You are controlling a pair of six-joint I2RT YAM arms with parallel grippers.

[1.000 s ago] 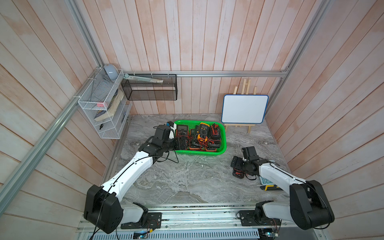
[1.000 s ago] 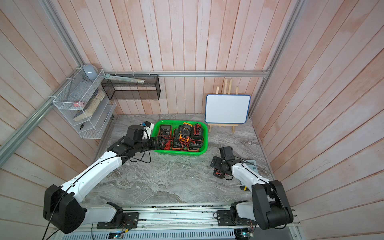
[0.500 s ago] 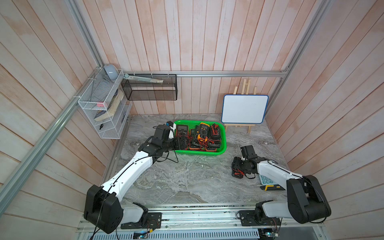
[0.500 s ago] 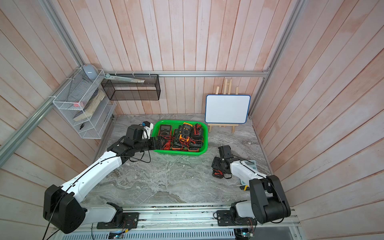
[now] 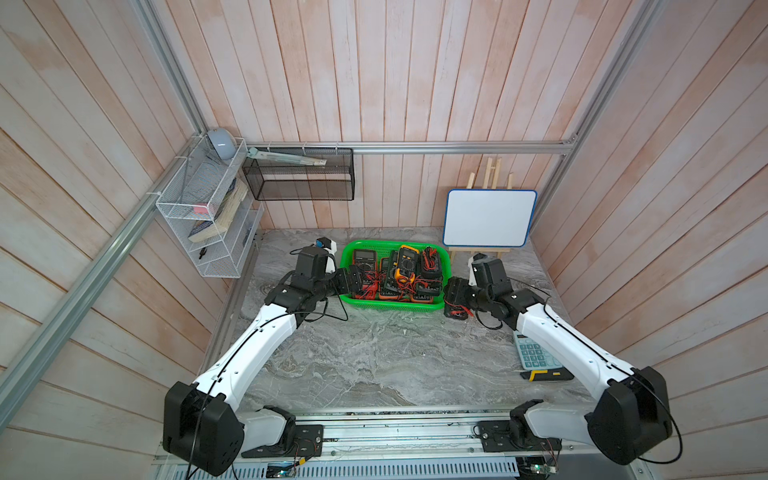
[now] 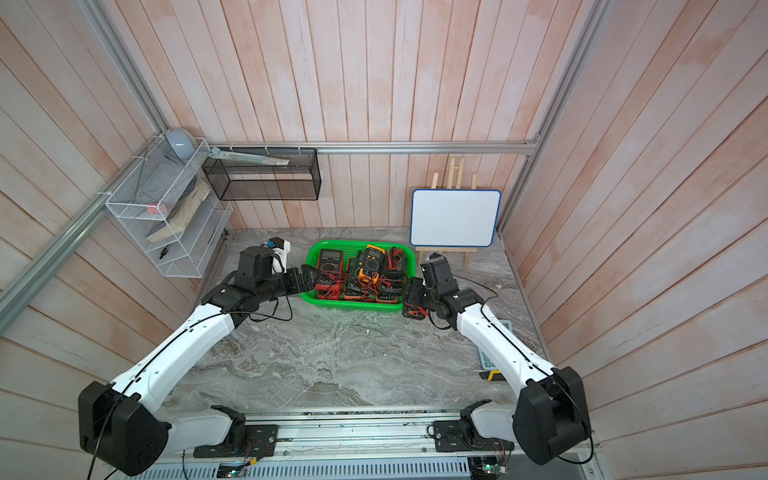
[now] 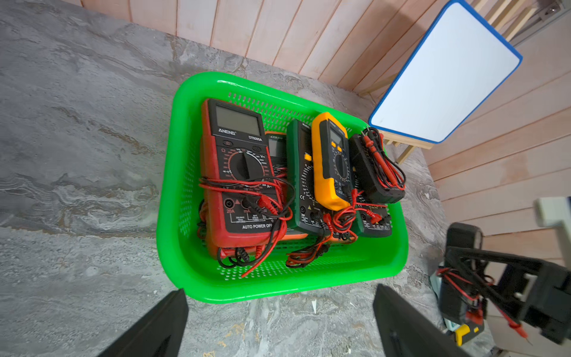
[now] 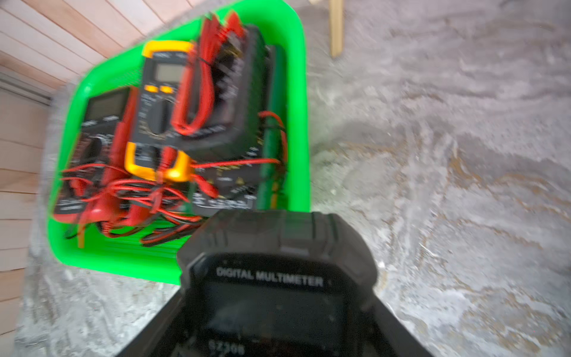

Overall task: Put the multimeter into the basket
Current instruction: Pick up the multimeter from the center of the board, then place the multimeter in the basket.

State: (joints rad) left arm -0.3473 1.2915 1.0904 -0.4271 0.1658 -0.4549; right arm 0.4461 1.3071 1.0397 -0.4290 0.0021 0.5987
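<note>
The bright green basket [image 5: 395, 308] [image 6: 353, 306] [image 7: 168, 185] [image 8: 301, 123] stands at the back of the marble table and holds several multimeters with red and black leads. My right gripper [image 5: 458, 289] [image 6: 417, 291] [image 8: 278, 327] is shut on a black multimeter [image 5: 454, 312] [image 6: 413, 312] [image 8: 278, 247] [image 7: 454, 296]. It holds the multimeter just outside the basket's right end, with the leads dangling. My left gripper [image 5: 353, 279] [image 6: 305, 279] [image 7: 280, 290] stands open at the basket's left end with nothing between its fingers.
A whiteboard on a small easel [image 5: 488, 218] stands behind and to the right of the basket. A calculator [image 5: 532, 353] and a yellow-black tool [image 5: 546, 375] lie under the right arm. A white wire rack [image 5: 203, 216] and a black mesh basket [image 5: 299, 174] hang on the walls.
My right gripper has shut on the black multimeter and carried it back and leftward to the basket's right end. The left arm has moved slightly leftward.
</note>
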